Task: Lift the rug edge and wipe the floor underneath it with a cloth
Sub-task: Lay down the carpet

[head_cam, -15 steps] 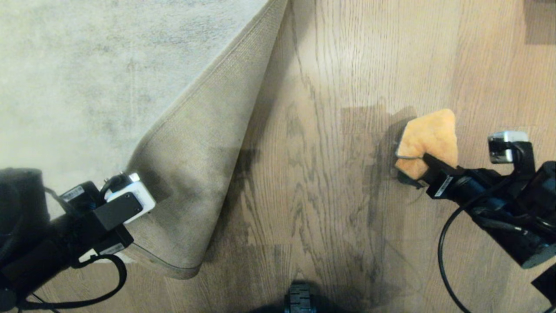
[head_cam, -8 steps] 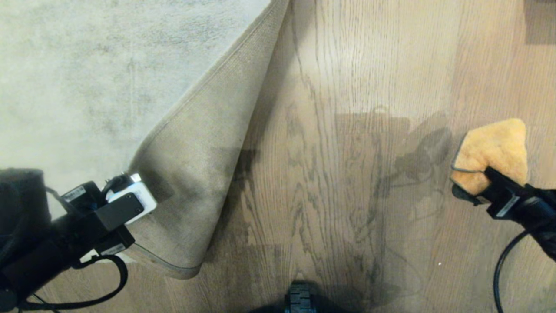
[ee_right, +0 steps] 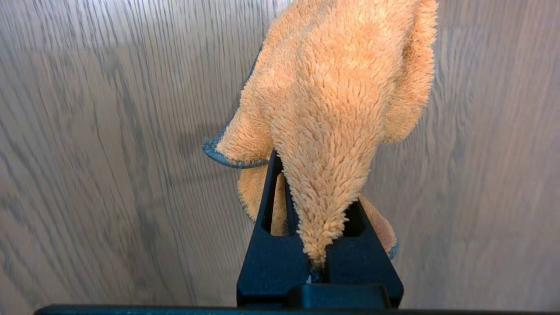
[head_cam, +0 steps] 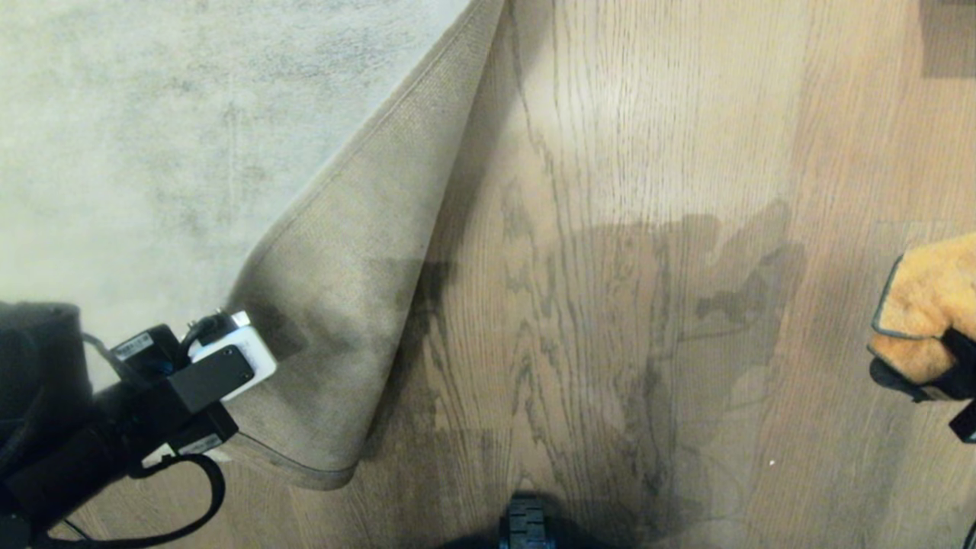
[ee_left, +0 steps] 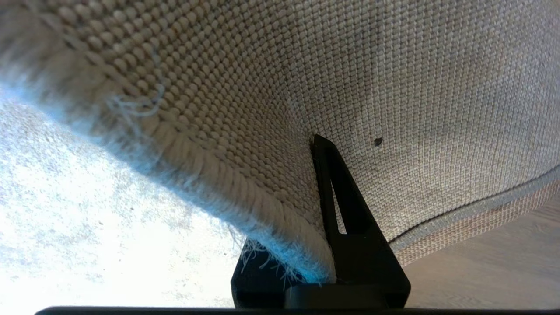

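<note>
Woven tan backing of the pale grey-beige rug edge (head_cam: 335,335) is facing up where the corner is folding back over the pile, the left gripper (ee_left: 321,183) pinching it closed at the lower left of the light brown wood-grain floor (head_cam: 610,229). At the floor's right side, the right gripper (ee_right: 317,227) is clamping shut on the fuzzy orange-tan cloth (ee_right: 332,96) with its dark grey edge, well apart from the rug.
</note>
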### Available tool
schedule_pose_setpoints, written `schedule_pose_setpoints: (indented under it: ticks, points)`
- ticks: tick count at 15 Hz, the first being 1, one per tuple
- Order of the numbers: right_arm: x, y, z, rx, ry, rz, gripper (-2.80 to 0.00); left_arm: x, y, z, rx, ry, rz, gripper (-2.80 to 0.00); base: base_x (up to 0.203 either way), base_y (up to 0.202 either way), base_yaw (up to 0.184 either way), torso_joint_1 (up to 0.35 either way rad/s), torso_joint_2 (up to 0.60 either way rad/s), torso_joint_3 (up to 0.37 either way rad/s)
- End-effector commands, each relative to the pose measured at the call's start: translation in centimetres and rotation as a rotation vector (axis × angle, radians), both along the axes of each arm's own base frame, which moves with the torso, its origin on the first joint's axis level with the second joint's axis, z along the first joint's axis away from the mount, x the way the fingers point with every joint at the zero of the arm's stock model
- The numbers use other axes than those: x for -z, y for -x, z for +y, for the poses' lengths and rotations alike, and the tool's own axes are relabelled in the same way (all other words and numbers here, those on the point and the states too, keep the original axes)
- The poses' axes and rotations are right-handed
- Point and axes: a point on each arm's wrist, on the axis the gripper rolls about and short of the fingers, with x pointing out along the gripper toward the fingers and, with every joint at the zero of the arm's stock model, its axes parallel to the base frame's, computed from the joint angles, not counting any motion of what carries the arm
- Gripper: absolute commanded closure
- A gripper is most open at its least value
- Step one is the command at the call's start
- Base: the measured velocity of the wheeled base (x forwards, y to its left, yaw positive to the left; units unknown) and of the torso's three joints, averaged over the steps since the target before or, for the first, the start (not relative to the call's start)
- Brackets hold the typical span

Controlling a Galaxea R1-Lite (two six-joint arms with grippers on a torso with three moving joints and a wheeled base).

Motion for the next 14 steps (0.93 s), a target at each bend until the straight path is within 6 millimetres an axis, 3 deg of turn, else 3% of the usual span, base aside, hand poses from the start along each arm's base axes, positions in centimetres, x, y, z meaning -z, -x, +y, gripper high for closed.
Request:
schedule_pose_setpoints:
  ticks: [1, 5, 11, 14]
  points:
    - [-0.3, 1.8, 0.1, -0.002, 0.004, -0.022, 0.00, 0.1, 0.1, 0.1, -0.006, -0.006, 0.000, 0.00, 0.000, 0.000, 0.000, 0.000, 0.00, 0.000]
    - [0.7, 4.9, 0.6, -0.106, 0.021, 0.034, 0.00, 0.2, 0.1, 0.1, -0.016, -0.011, 0.003, 0.00, 0.000, 0.000, 0.000, 0.000, 0.00, 0.000]
    - [5.3, 11.2, 1.1, -0.176, 0.054, 0.166, 0.00, 0.4, 0.2, 0.1, -0.017, -0.013, 0.010, 0.00, 0.000, 0.000, 0.000, 0.000, 0.00, 0.000]
    - [7.3, 12.5, 1.1, -0.199, 0.055, 0.237, 0.00, 0.5, 0.3, 0.1, -0.017, -0.014, 0.012, 0.00, 0.000, 0.000, 0.000, 0.000, 0.00, 0.000]
